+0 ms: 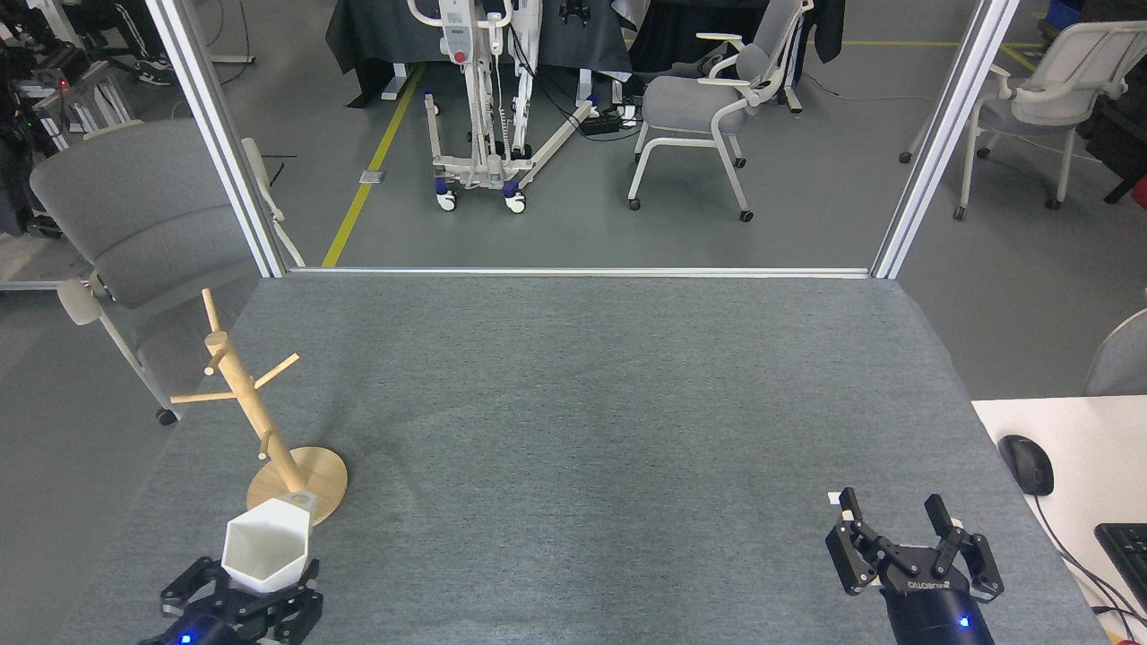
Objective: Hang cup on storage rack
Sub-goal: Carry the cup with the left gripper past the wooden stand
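The white faceted cup is held mouth-up at the lower left, my left gripper shut on its lower part. Its small handle points up toward the storage rack, a bamboo pole with thin pegs on a round disc base, and overlaps the front edge of that base in the view. The cup sits well below the pegs in the view. My right gripper is open at the lower right, holding nothing.
The grey felt table spans the view, with a metal frame along its far edge. A grey chair stands just off the left edge behind the rack. A white desk with a mouse and keyboard lies to the right.
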Robot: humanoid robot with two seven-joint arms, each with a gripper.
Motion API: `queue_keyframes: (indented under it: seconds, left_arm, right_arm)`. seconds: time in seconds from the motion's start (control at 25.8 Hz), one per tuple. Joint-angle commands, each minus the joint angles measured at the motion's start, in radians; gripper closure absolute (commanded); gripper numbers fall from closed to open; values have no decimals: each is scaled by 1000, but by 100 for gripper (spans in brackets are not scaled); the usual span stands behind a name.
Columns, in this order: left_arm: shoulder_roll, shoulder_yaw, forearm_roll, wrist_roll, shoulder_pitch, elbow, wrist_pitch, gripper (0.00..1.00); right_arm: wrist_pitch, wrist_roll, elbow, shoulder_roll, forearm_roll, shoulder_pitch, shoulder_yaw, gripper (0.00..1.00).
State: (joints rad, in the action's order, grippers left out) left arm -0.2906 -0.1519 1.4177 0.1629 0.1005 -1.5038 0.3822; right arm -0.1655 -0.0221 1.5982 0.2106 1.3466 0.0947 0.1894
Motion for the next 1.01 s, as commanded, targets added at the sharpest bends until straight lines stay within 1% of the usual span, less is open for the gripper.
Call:
queue_keyframes:
  seconds: [0.0, 0.19, 0.35, 0.46, 0.58, 0.66, 0.77, 0.89, 0.97]
  left_arm:
    - [-7, -117, 3, 0, 11, 2, -3, 100]
    - [-7, -205, 38, 10, -27, 2, -16, 100]
    - [-7, -242, 161, 14, -87, 10, -69, 100]
    - [-7, -258, 170, 15, -114, 11, -86, 100]
    - [-7, -268, 181, 15, -136, 10, -101, 100]
    - [-9, -268, 199, 24, -150, 8, -109, 100]
    - [-7, -268, 251, 38, -179, 4, -121, 100]
    - [1, -268, 326, 47, -208, 4, -138, 100]
    - [2, -268, 343, 49, -216, 2, -140, 100]
  right_arm:
    - [0, -7, -1, 0, 0, -6, 1, 0]
    - [0, -9, -1, 9, -1, -6, -1, 0]
    - [0, -7, -3, 9, -1, -4, -5, 0]
    - [-2, -7, -3, 21, -3, -4, -8, 0]
    - [1, -5, -4, 9, 2, -6, -2, 0]
    - [0, -5, -3, 13, 0, -9, -2, 0]
    - [1, -5, -12, 26, -7, -32, -2, 0]
    - [1, -5, -12, 23, -6, -35, -2, 0]
    - [1, -5, -12, 27, -6, -36, -2, 0]
